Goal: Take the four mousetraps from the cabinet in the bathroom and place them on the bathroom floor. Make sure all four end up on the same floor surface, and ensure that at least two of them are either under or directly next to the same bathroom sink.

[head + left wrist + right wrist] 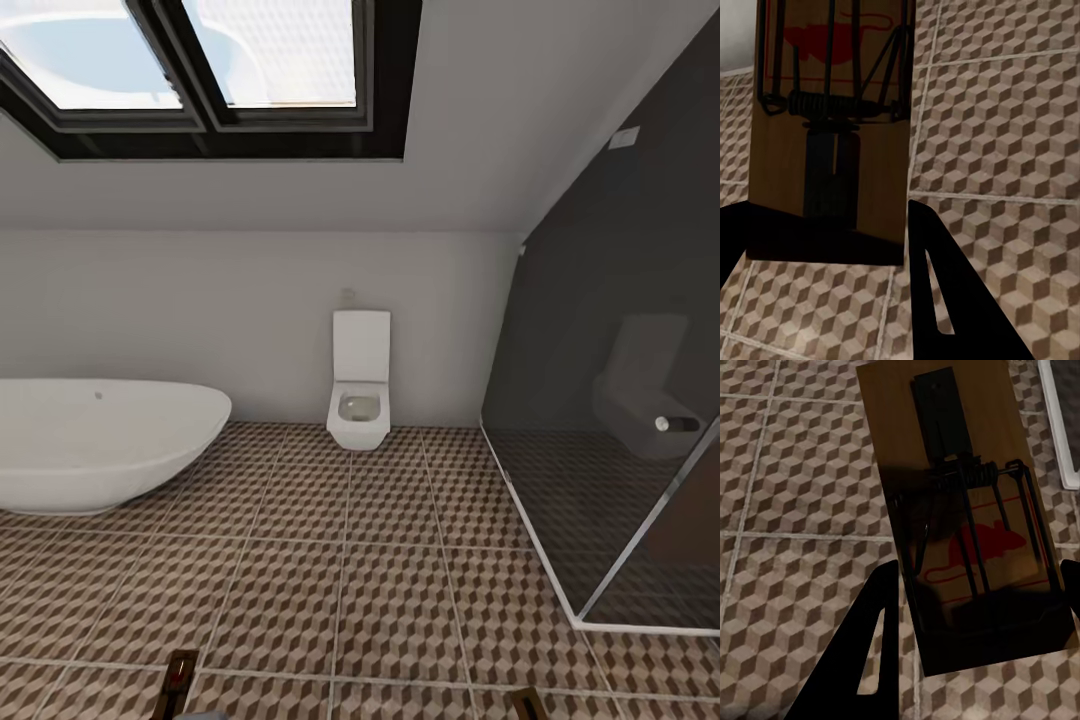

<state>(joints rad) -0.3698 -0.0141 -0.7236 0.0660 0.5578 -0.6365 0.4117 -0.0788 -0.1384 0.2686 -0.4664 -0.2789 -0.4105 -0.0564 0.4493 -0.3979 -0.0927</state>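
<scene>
The left gripper (825, 240) is clamped on a mousetrap (832, 127) (red mouse print, coiled spring); the right gripper (975, 622) grips a second mousetrap (960, 510). Both hang above the bathroom floor (380, 590). Bathtub (100, 440) at ten o'clock, toilet (360, 390) at twelve.

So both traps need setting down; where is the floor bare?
The widest bare floor lies between the bathtub, the toilet and the shower glass. Tighter along the tub's edge and beside the glass. No sink is in sight.
</scene>
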